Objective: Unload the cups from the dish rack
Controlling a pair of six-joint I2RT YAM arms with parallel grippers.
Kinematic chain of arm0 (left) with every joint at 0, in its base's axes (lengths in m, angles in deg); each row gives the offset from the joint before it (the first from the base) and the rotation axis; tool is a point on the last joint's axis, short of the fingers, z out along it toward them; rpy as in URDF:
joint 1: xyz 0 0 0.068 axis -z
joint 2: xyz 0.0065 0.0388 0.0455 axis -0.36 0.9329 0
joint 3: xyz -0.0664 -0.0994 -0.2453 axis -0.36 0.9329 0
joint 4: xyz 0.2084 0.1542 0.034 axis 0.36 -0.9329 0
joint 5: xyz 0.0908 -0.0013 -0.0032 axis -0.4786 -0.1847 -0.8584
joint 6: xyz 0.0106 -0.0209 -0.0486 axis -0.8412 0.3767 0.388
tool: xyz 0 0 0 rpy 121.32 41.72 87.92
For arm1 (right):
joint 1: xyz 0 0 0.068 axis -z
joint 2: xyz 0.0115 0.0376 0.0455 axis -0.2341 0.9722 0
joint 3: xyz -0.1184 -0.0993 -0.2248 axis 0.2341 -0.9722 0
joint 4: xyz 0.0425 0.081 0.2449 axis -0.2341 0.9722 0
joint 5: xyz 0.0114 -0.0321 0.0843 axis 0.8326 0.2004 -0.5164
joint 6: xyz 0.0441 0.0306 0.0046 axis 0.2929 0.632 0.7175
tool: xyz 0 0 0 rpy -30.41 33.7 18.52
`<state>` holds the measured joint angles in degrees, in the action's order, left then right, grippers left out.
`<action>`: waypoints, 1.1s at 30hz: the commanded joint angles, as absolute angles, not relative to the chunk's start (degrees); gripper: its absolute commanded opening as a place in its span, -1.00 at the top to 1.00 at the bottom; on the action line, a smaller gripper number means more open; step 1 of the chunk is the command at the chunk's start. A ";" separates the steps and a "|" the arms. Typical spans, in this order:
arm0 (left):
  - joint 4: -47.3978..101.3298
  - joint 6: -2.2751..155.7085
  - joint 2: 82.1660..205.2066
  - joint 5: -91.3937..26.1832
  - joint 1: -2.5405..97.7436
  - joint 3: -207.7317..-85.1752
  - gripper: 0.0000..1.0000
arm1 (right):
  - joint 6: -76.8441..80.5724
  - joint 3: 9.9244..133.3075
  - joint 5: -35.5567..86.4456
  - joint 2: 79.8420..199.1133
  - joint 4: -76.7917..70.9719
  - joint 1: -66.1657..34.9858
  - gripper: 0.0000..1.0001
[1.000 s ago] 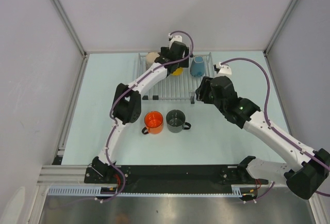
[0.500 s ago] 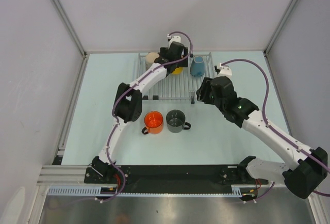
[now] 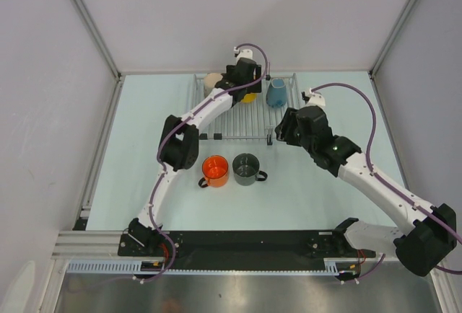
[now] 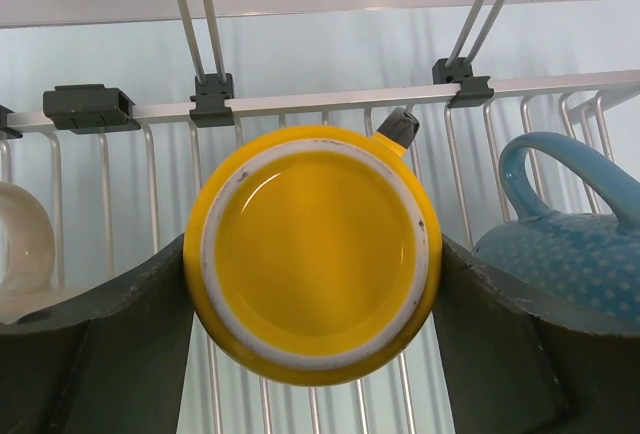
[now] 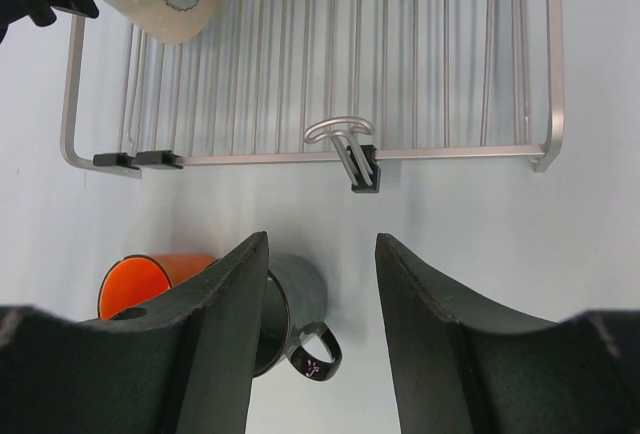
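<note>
The left pincer (image 4: 312, 284) is closed against both sides of the yellow cup (image 4: 315, 234), one finger on each flank, so the cup is judged to be grasped (how firmly cannot be told). The cup sits upside down at the far side of the rack (image 4: 300, 104), between the cream cup (image 4: 25, 244) on the left and the blue cup (image 4: 570, 244) on the right. A straight upward lift is advised, so that the upright prongs and the blue cup's handle are cleared. The right pincer (image 5: 322, 254) is held apart and empty by the front right corner of the rack.
</note>
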<state>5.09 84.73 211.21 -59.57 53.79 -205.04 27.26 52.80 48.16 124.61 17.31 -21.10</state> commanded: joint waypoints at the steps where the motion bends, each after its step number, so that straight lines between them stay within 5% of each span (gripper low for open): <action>1: 5.26 86.06 208.38 -56.60 54.50 -201.82 0.99 | 28.36 52.41 47.50 123.88 15.48 -20.83 -0.04; 33: 7.37 81.74 176.22 -62.68 57.49 -189.97 0.99 | 27.39 53.73 54.26 112.63 19.87 -20.39 -0.04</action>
<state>3.58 81.06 186.01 -63.67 57.79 -192.43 27.80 51.77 51.72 113.53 20.26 -20.90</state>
